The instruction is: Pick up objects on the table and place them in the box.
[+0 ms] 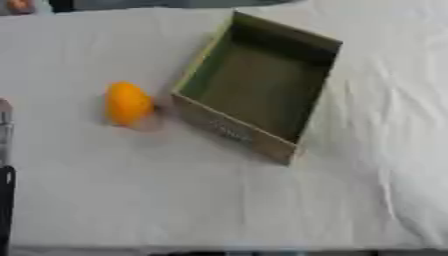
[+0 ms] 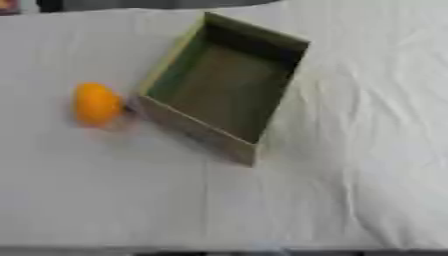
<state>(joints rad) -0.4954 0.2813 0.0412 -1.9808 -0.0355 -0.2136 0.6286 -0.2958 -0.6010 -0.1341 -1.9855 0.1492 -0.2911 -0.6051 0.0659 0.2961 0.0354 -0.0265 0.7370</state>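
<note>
No fingers of either hand can be made out, so whether they are spread or curled cannot be told. The only trace of the robot is a narrow strip at the far left edge of the left eye view: a silvery piece above a black one, part of the left arm (image 1: 5,165), cut off by the frame and clear of everything on the table. The right arm does not show at all. Outward from that strip, in the middle left of the frame, an orange fruit (image 1: 128,103) lies on the white cloth (image 1: 219,200) — oval, bright, with a soft shadow under its lower side. It rests just beside the left corner of the box (image 1: 255,85), with a small dark bit showing in the gap between the two; whether fruit and box actually touch cannot be told. The box is an open cardboard tray with a dull green inside, set askew so that its long sides run from the upper middle of the frame down toward the centre, one corner pointing to the lower right. Its near wall is pale brown with a faint mark on it that cannot be read. The inside of the box shows only its bare floor and shadowed far wall. The cloth covers the whole table and wrinkles into folds along the right side — smoother on the left and toward the bottom edge.
</note>
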